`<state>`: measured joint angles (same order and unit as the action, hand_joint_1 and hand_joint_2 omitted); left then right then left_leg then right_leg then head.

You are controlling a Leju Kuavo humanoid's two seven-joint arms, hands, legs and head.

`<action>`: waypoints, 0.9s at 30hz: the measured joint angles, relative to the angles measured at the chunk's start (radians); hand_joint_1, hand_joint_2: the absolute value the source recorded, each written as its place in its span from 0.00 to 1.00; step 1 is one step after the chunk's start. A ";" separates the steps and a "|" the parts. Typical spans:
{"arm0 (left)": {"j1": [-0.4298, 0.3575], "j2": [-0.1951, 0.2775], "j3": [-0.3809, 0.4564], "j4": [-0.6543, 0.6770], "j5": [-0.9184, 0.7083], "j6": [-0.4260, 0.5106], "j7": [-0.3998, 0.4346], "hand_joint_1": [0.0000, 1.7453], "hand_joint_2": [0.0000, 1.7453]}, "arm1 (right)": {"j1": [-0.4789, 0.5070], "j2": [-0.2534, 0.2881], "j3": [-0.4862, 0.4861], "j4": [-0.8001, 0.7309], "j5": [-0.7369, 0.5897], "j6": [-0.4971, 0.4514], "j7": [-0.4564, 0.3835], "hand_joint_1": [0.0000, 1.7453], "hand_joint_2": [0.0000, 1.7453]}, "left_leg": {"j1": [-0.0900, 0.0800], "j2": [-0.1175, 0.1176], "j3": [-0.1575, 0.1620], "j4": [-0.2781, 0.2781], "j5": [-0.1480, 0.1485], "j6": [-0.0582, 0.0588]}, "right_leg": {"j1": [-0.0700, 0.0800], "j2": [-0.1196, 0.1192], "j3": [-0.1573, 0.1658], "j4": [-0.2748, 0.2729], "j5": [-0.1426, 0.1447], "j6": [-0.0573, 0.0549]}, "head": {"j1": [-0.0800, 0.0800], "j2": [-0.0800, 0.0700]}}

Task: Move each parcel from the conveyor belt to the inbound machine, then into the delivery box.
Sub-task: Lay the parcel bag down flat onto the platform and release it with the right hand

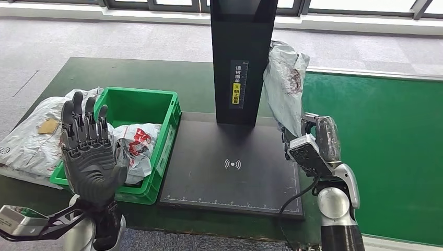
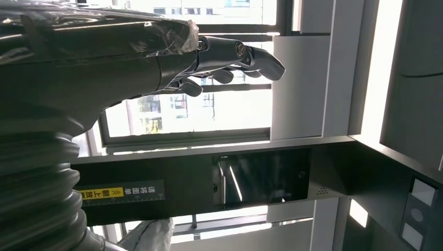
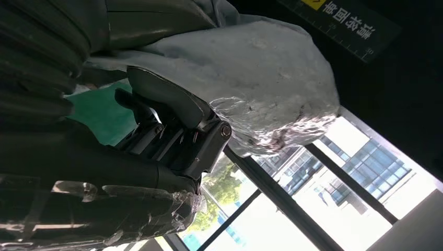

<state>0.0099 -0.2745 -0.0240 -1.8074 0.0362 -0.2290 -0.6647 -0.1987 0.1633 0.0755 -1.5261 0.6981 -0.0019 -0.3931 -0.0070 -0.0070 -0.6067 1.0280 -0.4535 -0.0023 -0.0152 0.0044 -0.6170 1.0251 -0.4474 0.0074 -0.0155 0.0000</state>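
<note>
The black upright column of the scanning machine carries a label: white Chinese characters that look like 请将面单, then a yellow strip whose characters look like 朝上放置. Its flat base plate bears a white wireless-signal symbol and ruler ticks along the near edge. A parcel in the green bin has red print, unreadable.

A crumpled grey plastic parcel is held upright above the right edge of the black inbound machine, beside its dark post. The green delivery box, left of the machine, holds a white-and-red parcel.
</note>
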 joint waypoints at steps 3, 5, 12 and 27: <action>-0.007 0.000 0.000 0.008 0.000 0.000 0.000 0.00 1.00 | 0.003 0.000 0.020 -0.007 0.000 0.002 0.001 1.00 1.00 | 0.000 0.000 0.000 0.000 0.000 0.000 | 0.000 0.000 0.000 0.000 0.000 0.000 | 0.000 0.000; -0.011 0.001 0.000 0.012 0.000 0.000 0.000 0.00 1.00 | 0.004 0.000 0.028 -0.010 0.000 0.002 0.001 1.00 1.00 | 0.000 0.000 0.000 0.000 0.000 0.000 | 0.000 0.000 0.000 0.000 0.000 0.000 | 0.000 0.000; -0.013 0.002 0.000 0.019 0.001 0.002 -0.001 0.00 1.00 | 0.004 0.000 0.037 -0.015 0.001 0.002 0.000 1.00 1.00 | 0.000 0.000 0.000 0.000 0.000 0.000 | 0.000 0.000 0.000 0.000 0.000 0.000 | 0.000 0.000; -0.030 0.006 -0.021 0.040 0.020 0.031 0.000 0.00 1.00 | -0.046 0.007 0.282 0.192 -0.027 0.091 -0.001 1.00 1.00 | 0.000 0.000 0.000 0.000 0.000 0.000 | 0.000 0.000 0.000 0.000 0.000 0.000 | 0.000 0.000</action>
<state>-0.0199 -0.2681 -0.0450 -1.7675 0.0563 -0.1975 -0.6651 -0.2445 0.1707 0.3574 -1.3343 0.6711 0.0892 -0.3941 -0.0065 -0.0070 -0.6070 1.0276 -0.4534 -0.0024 -0.0148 0.0045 -0.6167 1.0252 -0.4475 0.0071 -0.0154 0.0000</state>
